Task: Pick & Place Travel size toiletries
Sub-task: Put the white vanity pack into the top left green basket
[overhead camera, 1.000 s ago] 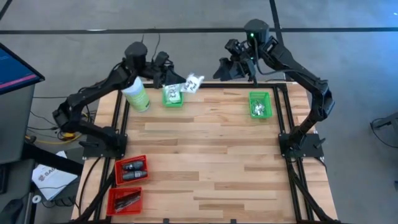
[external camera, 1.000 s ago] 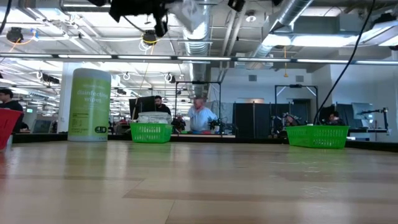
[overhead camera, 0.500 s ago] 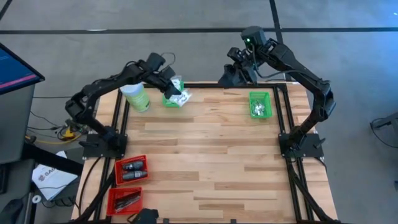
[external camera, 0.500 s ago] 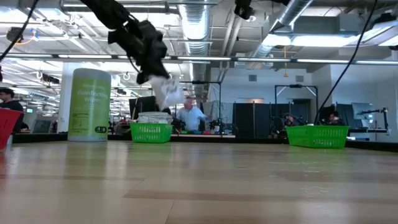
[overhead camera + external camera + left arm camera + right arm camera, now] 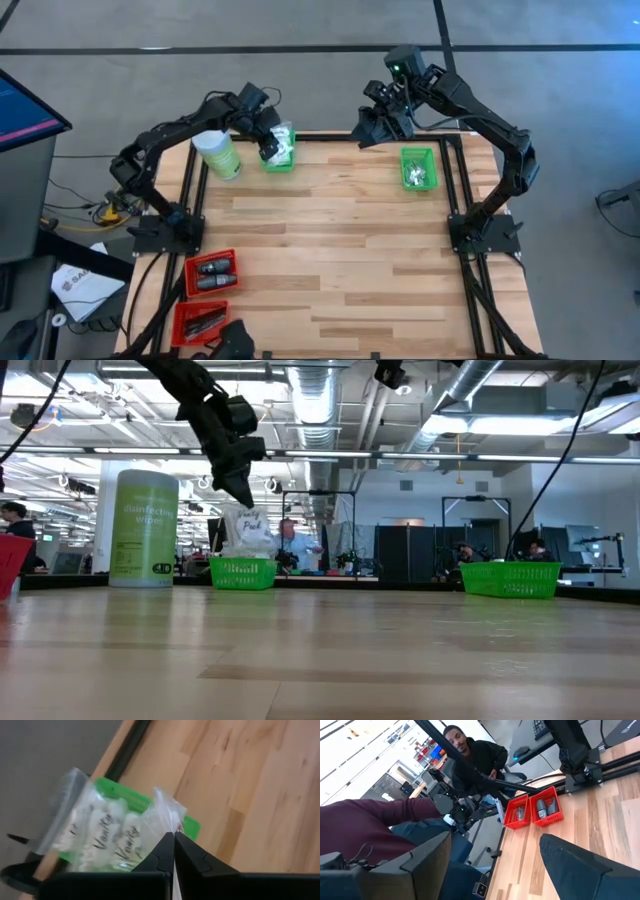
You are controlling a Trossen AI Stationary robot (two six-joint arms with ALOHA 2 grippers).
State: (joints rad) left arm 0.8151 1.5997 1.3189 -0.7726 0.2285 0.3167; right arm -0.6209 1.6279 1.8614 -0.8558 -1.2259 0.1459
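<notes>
One white crinkly packet [image 5: 162, 820] hangs pinched in the left end effector [image 5: 174, 851], jaws closed on its edge, right over the green basket [image 5: 277, 160] at eleven o'clock on the desk [image 5: 330, 260]. Placing seems underway; next comes lowering, then release. Right end effector [image 5: 372, 128] waits at one o'clock, wide open and empty.

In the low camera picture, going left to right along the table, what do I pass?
Red basket at the left edge → tall light-green canister → green basket with a white packet held above it by the left gripper → second green basket.
</notes>
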